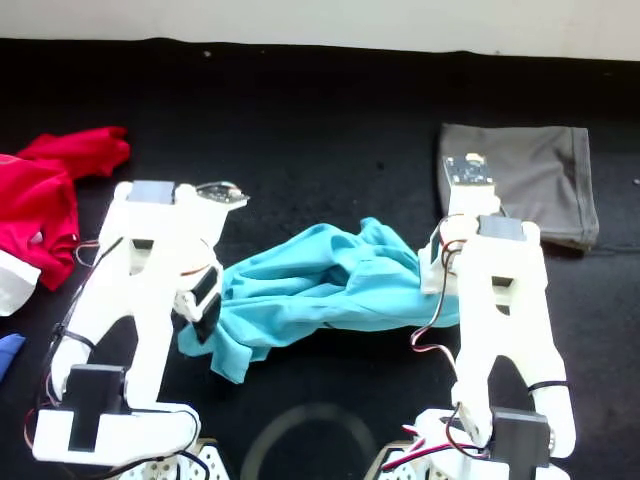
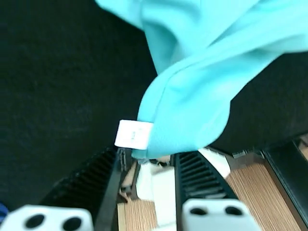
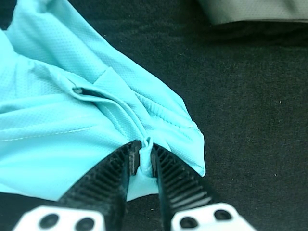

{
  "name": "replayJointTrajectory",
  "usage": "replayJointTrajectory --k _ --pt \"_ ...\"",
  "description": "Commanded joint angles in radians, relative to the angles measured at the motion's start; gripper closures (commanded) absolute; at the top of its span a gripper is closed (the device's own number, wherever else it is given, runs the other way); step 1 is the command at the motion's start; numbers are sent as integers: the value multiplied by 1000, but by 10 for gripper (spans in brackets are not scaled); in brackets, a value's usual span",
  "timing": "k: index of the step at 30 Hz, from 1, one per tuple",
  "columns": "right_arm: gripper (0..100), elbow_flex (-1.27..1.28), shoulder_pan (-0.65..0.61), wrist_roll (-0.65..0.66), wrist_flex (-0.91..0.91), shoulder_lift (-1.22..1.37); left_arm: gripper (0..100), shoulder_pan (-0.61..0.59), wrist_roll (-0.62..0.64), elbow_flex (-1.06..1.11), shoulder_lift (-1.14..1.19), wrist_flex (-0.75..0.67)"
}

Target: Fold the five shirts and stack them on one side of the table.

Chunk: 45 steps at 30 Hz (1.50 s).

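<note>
The teal shirt point(image 1: 320, 285) is bunched at frame centre; a fold of it is pinched by the right gripper point(image 3: 143, 161) — jaws closed tight; its tagged hem is straddled by the left gripper point(image 2: 147, 166), jaws parted; a folded grey shirt point(image 1: 535, 190) lies upper right.

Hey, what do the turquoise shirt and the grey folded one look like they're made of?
Turquoise shirt: looks like a thin matte sports knit, likely synthetic; a fine mesh of pinholes shows close up. Grey shirt: smooth matte fabric, folded flat; its weave is too far off to tell.
</note>
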Motion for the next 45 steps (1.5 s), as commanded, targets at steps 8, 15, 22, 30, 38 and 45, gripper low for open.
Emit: replayJointTrajectory --k 8,15,22,30,38,45 --pt "993 1 10 -3 -5 -45 854 406 -8 5 -7 25" --pt "993 -2 10 -3 -5 -45 854 650 -49 -47 -18 117" --pt "993 -7 10 -3 -5 -45 854 708 -75 -87 -18 189" --pt "993 -7 10 -3 -5 -45 850 479 71 -47 -7 57" --pt "993 -8 8 -3 -5 -45 849 441 167 59 -7 -5" --pt "993 -8 -28 -5 -5 -47 851 433 176 110 -7 20"
